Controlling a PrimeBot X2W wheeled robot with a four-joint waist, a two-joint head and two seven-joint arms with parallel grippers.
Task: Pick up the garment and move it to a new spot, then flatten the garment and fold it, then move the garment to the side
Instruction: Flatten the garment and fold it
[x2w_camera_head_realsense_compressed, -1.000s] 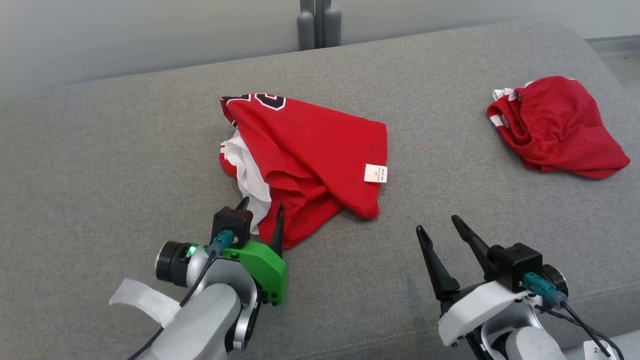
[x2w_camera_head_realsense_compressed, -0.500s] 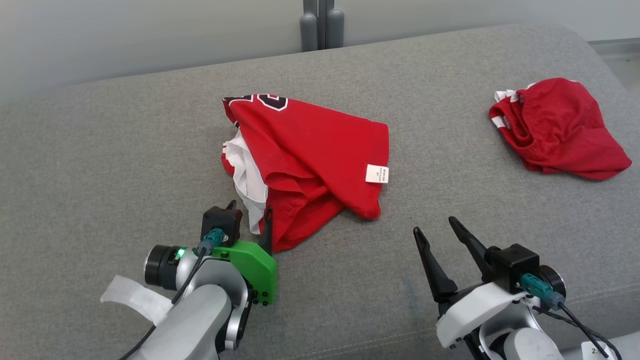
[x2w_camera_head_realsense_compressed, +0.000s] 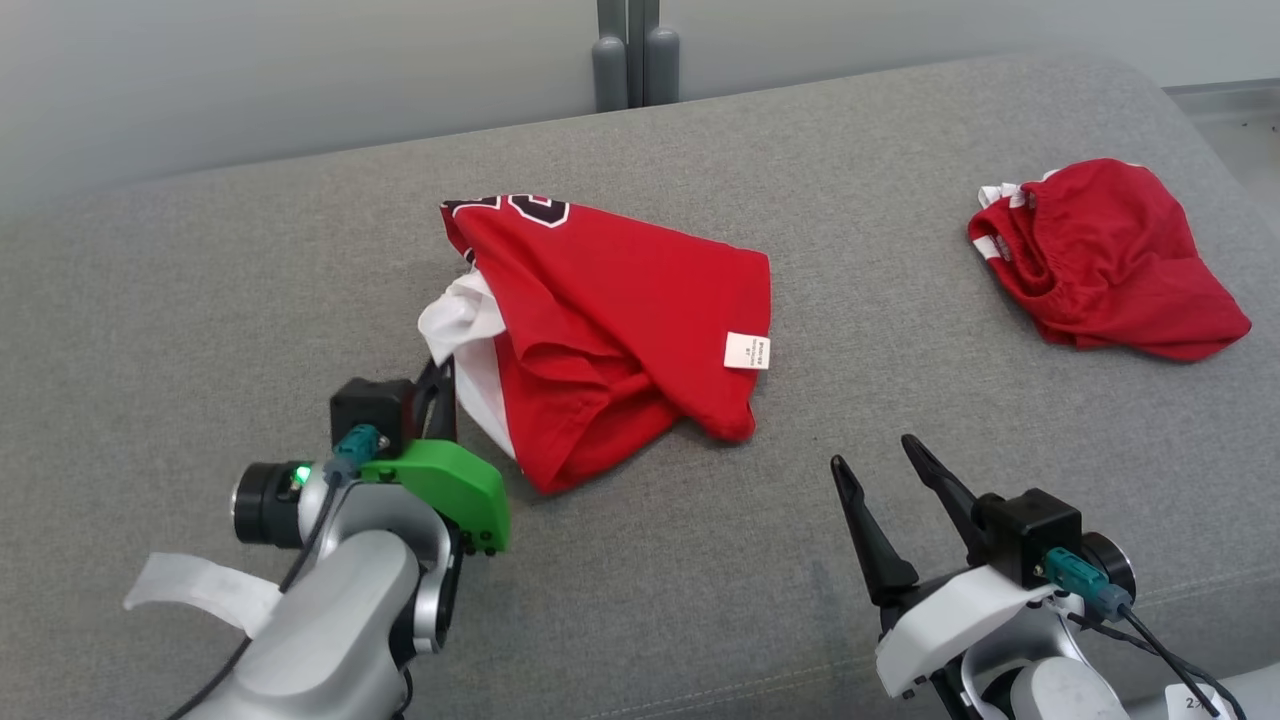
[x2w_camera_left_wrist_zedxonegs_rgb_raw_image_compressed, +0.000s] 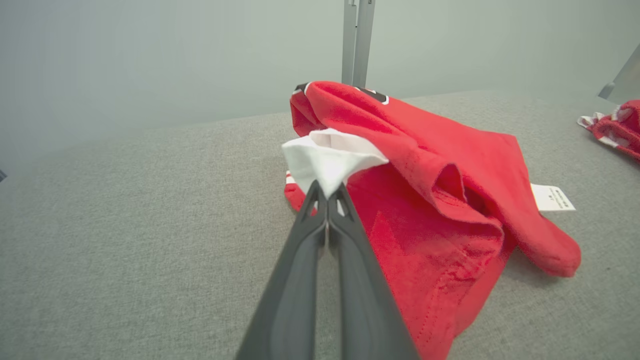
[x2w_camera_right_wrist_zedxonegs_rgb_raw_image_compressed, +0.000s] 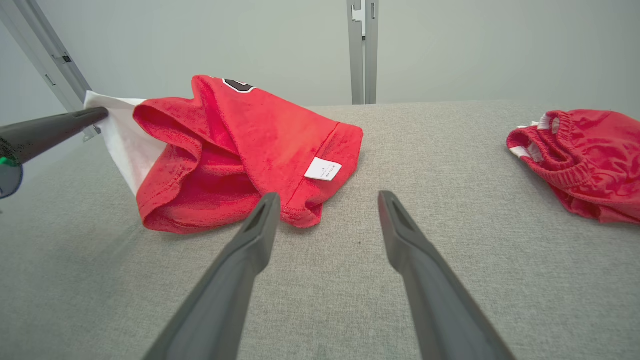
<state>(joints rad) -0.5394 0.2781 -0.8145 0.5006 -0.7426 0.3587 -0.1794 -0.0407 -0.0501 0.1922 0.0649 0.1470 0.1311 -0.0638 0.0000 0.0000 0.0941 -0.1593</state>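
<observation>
The garment (x2w_camera_head_realsense_compressed: 620, 310) is a crumpled red jersey with a white panel and a small white label, lying mid-surface on the grey cushion (x2w_camera_head_realsense_compressed: 200, 300). My left gripper (x2w_camera_head_realsense_compressed: 437, 365) is shut on the white panel's corner at the garment's left edge and holds that corner lifted. In the left wrist view the fingertips (x2w_camera_left_wrist_zedxonegs_rgb_raw_image_compressed: 327, 189) pinch the white fabric, with the red garment (x2w_camera_left_wrist_zedxonegs_rgb_raw_image_compressed: 440, 200) to their right. My right gripper (x2w_camera_head_realsense_compressed: 872, 451) stands open over bare cushion, near and to the right of the garment. Its wrist view has the gripper (x2w_camera_right_wrist_zedxonegs_rgb_raw_image_compressed: 328, 196) just short of the garment (x2w_camera_right_wrist_zedxonegs_rgb_raw_image_compressed: 240, 145).
A second red garment (x2w_camera_head_realsense_compressed: 1100, 260) with white trim lies bunched at the far right, also in the right wrist view (x2w_camera_right_wrist_zedxonegs_rgb_raw_image_compressed: 585, 160). Grey posts (x2w_camera_head_realsense_compressed: 635, 55) stand behind the cushion's back edge. The cushion's right end curves off near that second garment.
My left gripper has closed on the white panel and drawn it left and up, dragging the garment's near-left edge with it. The right arm has stayed put.
</observation>
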